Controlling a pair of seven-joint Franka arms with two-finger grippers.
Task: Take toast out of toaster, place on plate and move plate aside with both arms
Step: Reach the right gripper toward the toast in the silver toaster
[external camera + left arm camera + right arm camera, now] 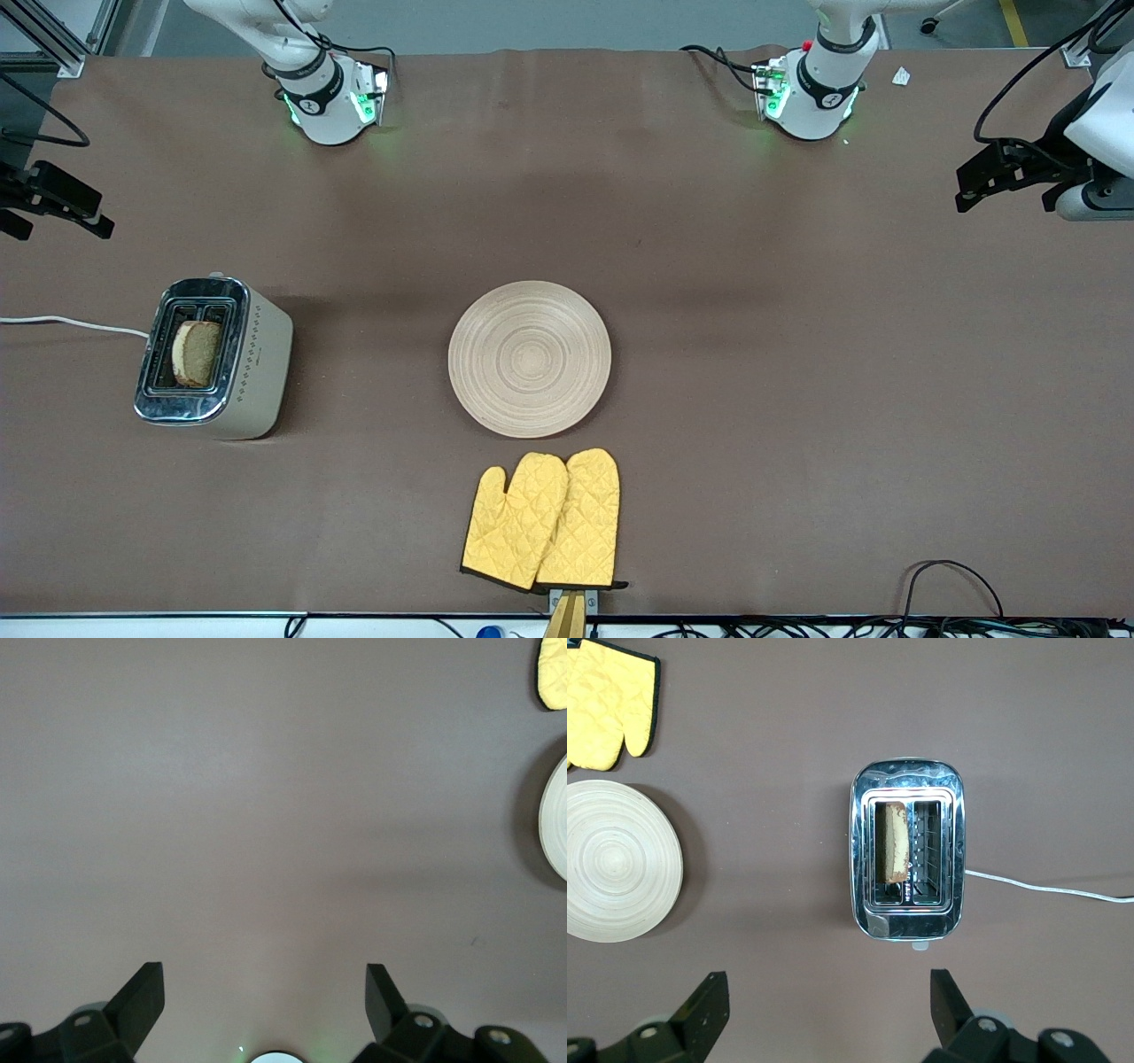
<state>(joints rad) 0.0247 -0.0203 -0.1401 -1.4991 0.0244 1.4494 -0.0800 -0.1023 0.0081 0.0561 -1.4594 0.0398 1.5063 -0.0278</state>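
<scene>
**Toast in the toaster, plate bare, both grippers spread**

The pale cream, brown-crusted toast (197, 354) stands in one slot of the chrome-topped beige toaster (213, 359), at nine o'clock from the round pale wooden plate (530, 358). Two yellow quilted oven mitts (542, 521) lie at six o'clock. The right gripper (829, 1010) hangs spread over the toaster; the left gripper (266, 1001), spread, is over bare brown worktop (797, 399).

You see a wide table (797, 372) under a plain brown covering, your landmark here. Past its edge where the arm bases stand, grey floor (567, 22) runs, with a yellow line (1013, 22) on it. An aluminium frame (53, 35) stands off one corner. Black cables (957, 585) trail along the table's near edge. Lighting is even and soft.
</scene>
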